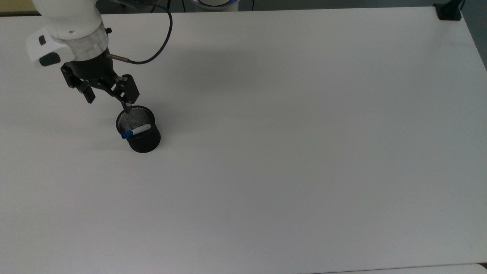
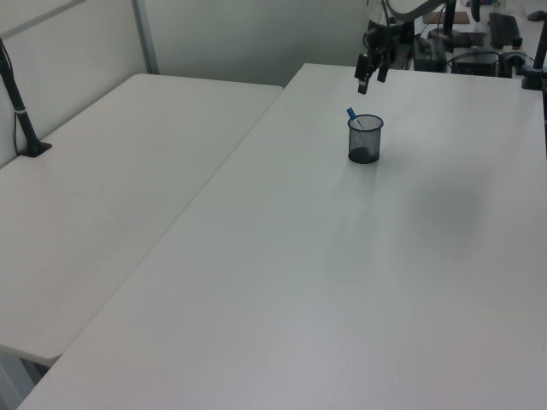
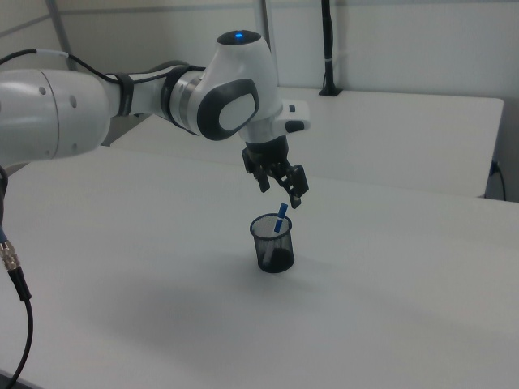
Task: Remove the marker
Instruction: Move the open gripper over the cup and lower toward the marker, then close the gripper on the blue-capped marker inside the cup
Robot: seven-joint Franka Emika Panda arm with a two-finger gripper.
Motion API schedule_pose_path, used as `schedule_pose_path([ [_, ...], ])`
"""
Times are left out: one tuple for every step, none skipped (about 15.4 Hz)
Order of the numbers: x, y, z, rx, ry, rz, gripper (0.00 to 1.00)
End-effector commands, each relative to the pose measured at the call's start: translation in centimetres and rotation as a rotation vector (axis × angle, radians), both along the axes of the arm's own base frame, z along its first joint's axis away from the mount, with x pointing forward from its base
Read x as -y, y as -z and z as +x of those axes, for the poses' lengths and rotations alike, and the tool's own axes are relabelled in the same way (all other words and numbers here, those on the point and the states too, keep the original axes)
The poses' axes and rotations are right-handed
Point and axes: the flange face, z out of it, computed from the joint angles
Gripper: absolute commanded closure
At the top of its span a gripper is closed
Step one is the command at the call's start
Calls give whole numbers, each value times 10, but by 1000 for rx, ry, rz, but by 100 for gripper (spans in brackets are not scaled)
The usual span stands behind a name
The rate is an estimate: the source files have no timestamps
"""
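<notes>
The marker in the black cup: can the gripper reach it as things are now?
Probably yes. The marker leans in the mesh cup with its blue cap above the rim, and nothing covers it. The gripper hangs open just above it, with free air between them.

White arm angled down, gripper (image 1: 109, 101) spread — hovering

No text, label, brand or number can be read anywhere — any print on the marker (image 1: 136, 131) is too small to tell.

white table (image 1: 304, 152) | second table (image 2: 94, 188) beside | pale wall (image 2: 256, 34)
</notes>
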Motion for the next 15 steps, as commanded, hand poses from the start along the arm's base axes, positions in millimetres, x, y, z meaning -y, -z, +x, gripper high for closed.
schedule_pose_path([
  [0, 18, 14, 63, 20, 30, 11],
  [-1, 18, 17, 83, 26, 27, 14],
  [-1, 16, 18, 90, 34, 28, 14],
  [-2, 17, 19, 90, 33, 28, 17],
  [-2, 20, 19, 86, 33, 29, 19],
  [-5, 31, 22, 70, 30, 30, 23],
  [-9, 34, 24, 67, 29, 31, 25],
  [-9, 35, 26, 70, 38, 31, 26],
  [-12, 38, 27, 65, 42, 34, 26],
  [-14, 40, 28, 63, 49, 36, 26],
  [-18, 46, 30, 55, 44, 36, 28],
  [-23, 52, 32, 47, 36, 36, 31],
  [-23, 54, 33, 45, 35, 34, 35],
  [-24, 55, 33, 44, 32, 34, 40],
  [-23, 55, 33, 44, 29, 32, 45],
])
